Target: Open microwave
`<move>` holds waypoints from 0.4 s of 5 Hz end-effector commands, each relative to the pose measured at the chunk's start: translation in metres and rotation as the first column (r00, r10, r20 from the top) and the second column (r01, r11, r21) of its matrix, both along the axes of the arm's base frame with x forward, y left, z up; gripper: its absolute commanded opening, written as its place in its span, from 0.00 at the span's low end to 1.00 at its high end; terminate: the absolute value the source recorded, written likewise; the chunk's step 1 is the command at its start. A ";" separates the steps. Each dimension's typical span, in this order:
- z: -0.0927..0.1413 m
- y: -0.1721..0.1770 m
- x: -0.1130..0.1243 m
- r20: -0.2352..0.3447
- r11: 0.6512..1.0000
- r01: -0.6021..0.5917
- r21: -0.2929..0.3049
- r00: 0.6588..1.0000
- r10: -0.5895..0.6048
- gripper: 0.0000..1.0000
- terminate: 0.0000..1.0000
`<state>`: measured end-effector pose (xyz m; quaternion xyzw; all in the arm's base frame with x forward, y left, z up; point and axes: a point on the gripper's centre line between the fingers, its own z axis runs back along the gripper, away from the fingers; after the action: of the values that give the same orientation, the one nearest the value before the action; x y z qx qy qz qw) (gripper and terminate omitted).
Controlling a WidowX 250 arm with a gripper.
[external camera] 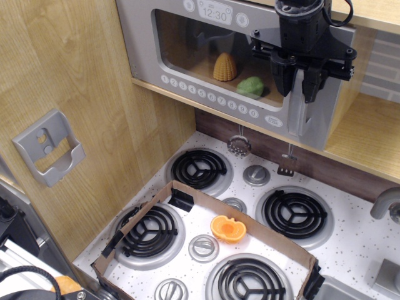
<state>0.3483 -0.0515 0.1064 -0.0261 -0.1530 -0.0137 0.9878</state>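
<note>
Even, soft light falls from above me, leaving faint glare on the grey toy microwave's wide window door (206, 50) and slight softness toward my view's corners.
</note>
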 end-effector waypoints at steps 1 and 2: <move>0.031 0.004 -0.010 0.057 0.999 -0.038 0.016 0.998 0.037 0.00 0.00; 0.035 0.005 -0.017 0.051 0.998 -0.053 0.022 0.997 0.052 1.00 0.00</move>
<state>0.3275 -0.0459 0.1237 -0.0051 -0.1474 0.0119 0.9890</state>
